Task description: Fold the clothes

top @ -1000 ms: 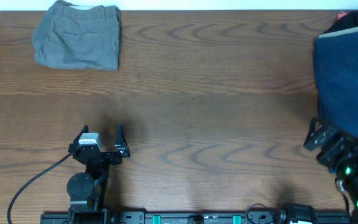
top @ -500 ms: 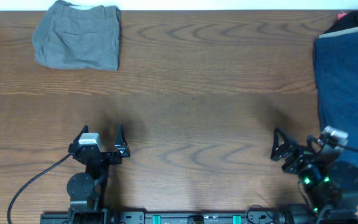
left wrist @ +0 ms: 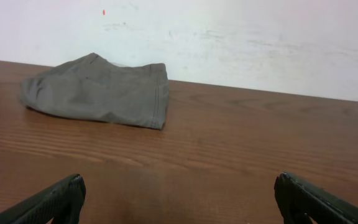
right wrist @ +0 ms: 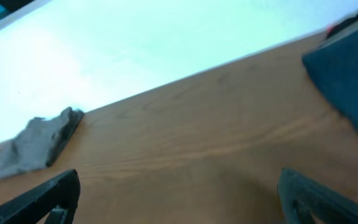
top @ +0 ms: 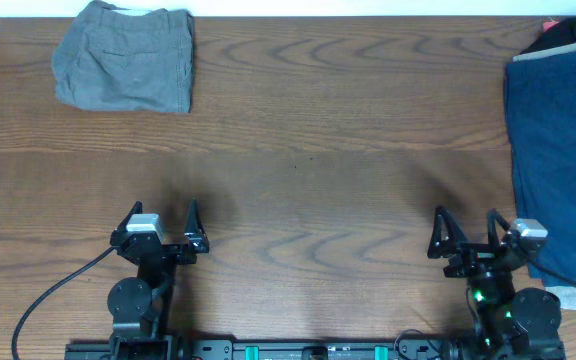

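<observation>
The grey shorts [top: 123,55] lie in a compact bundle at the table's [top: 318,160] far left corner. The left tool [top: 160,220] sits near the front edge, jaws wide apart and holding nothing. The right tool [top: 466,225] is also spread and bare, just beside the dark blue garment [top: 558,140].

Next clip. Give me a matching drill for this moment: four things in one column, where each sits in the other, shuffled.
Things:
1. grey shorts
2. blue garment
3. left gripper
4. right gripper

Places:
A. near side, right, fingers open
B. far left corner
C. along the right edge
D. near side, left, fingers open

Pairs: 1-B, 2-C, 3-D, 4-A
</observation>
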You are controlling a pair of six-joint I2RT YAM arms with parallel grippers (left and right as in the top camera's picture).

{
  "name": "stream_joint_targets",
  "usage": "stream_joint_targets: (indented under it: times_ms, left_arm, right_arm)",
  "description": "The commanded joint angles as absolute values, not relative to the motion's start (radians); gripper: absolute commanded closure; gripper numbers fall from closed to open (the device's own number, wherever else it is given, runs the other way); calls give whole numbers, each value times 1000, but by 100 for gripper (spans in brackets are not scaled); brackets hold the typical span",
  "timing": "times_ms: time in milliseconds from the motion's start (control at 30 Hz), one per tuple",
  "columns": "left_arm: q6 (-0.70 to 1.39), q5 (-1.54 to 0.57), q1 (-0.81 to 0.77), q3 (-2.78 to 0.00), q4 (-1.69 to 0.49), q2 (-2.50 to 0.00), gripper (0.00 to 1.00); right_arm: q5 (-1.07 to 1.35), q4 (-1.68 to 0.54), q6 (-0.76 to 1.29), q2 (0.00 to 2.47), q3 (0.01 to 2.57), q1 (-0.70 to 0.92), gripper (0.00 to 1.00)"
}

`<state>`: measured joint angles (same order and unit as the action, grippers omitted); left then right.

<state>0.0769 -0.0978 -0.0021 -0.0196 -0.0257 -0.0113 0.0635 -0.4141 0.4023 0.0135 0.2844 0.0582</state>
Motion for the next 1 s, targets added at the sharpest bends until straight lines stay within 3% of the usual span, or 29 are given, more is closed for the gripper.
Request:
stream_joint_targets:
  times_ms: [0,167,467,967]
  left_arm:
    - [64,-115,-6,-4,-62,-4,2]
    - [64,-115,-6,-4,-62,-4,2]
    - [64,-115,-6,-4,-62,-4,2]
    - [64,-115,-6,-4,-62,-4,2]
  right_arm:
    - [89,-342,229,5,224,57,1]
    - [134,-201,46,5,129,57,1]
    - [112,27,-49,5,5,57,1]
    - [109,-65,-131,5,6,25,1]
